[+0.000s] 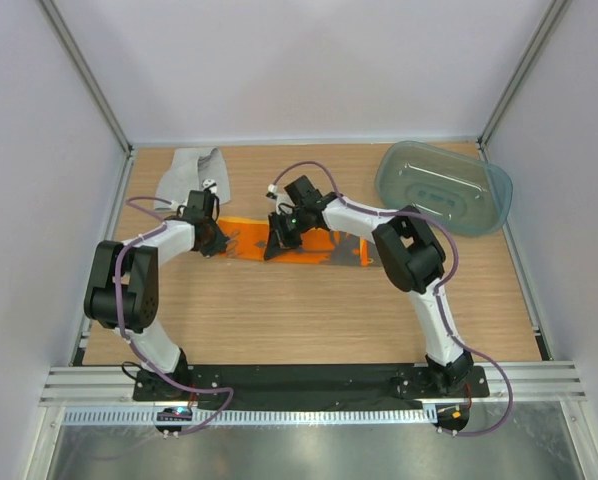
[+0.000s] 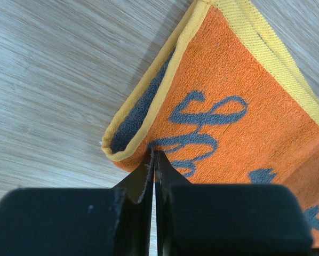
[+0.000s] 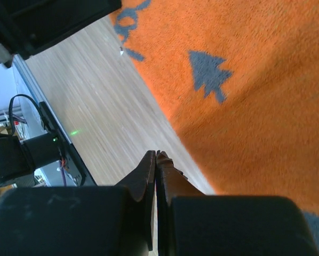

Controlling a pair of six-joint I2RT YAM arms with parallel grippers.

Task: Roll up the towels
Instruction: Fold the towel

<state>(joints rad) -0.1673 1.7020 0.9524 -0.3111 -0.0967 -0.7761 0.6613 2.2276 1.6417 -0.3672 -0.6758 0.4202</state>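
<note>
Fig.: roll start, by my read. Orange towel (image 1: pixel 247 240) flat mid-table (image 1: pixel 309 310), left corner folded over. My left gripper (image 2: pixel 154 154) shut at that corner, nip unclear; right gripper (image 3: pixel 156 154) shut at near edge. Next: tuck & roll evenly. Grey towel (image 1: pixel 184 172) far left, unrolled.

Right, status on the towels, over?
Left gripper shut at folded corner of orange towel; right gripper shut at its edge. It lies unrolled; grey towel aside. No obstruction.

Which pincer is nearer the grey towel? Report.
Left. The left pincer is just in front of the grey towel; the right pincer is farther right, on the orange towel.
</note>
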